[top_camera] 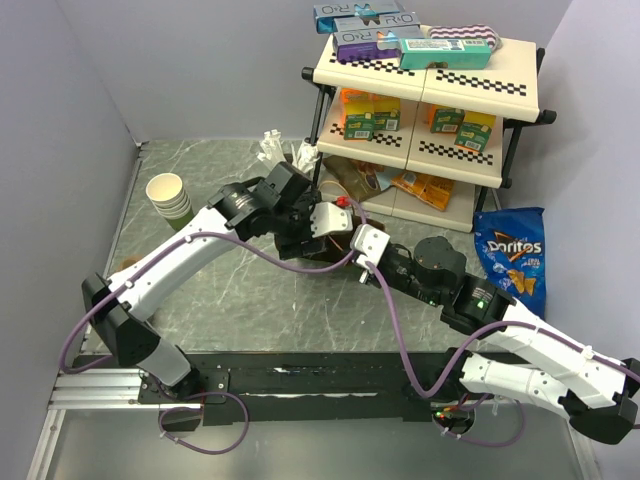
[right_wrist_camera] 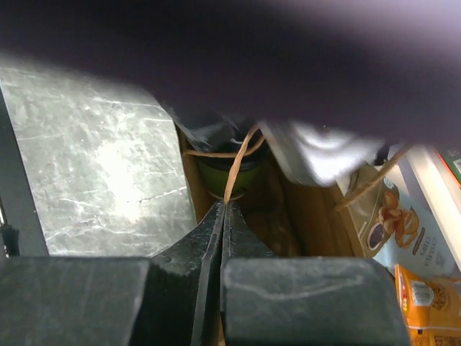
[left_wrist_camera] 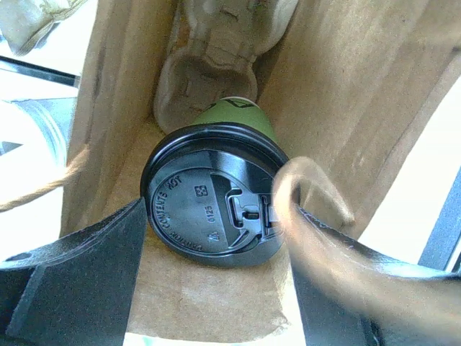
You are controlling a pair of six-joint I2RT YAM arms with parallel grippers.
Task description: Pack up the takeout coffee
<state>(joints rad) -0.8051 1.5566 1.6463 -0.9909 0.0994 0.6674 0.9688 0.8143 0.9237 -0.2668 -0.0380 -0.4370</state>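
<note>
**Top external view**
- Brown paper bag [top_camera: 335, 263]: at table centre, mostly covered by the left arm [top_camera: 190, 250] and right arm [top_camera: 440, 270], which meet over it.
- Shelf rack [top_camera: 520, 85], behind and right of the bag, with checkered edge strips. On its top tier are blue and purple boxes [top_camera: 365, 28] lettered "R·O" and a teal box [top_camera: 445, 52] whose print is too small to read. The tier below holds small green cartons [top_camera: 360, 125], labels unreadable.
- Blue snack bag [top_camera: 510, 258], right of the paper bag, marked "Doritos".
- Stack of green paper cups [top_camera: 170, 195] with cream rims, left of the bag, unprinted.

**Left wrist view**
- Takeout coffee [left_wrist_camera: 209, 209]: inside the bag, lying tilted with the lid towards the camera. The body is dark green paper with a small dark emblem near the base. The lid is round glossy black plastic with a sip-tab, embossed "CONTENTS HOT" and "0125".
- Moulded pulp cup carrier [left_wrist_camera: 209, 65]: deeper in the bag, behind the cup.
- Left gripper [left_wrist_camera: 216, 249]: jaws spread wide, black fingers [left_wrist_camera: 79, 281] flanking the lid. Whether they touch it cannot be told.

**Right wrist view**
- Right gripper [right_wrist_camera: 225, 216]: jaws pressed together, pinching the bag handle [right_wrist_camera: 234, 162], a tan cord.
- The coffee's green wall and black rim show in the bag beyond the fingertips.
- Grey marbled table [right_wrist_camera: 94, 158], left of the bag.
- Orange packet [right_wrist_camera: 425, 303], right of the bag, print blurred.
</note>
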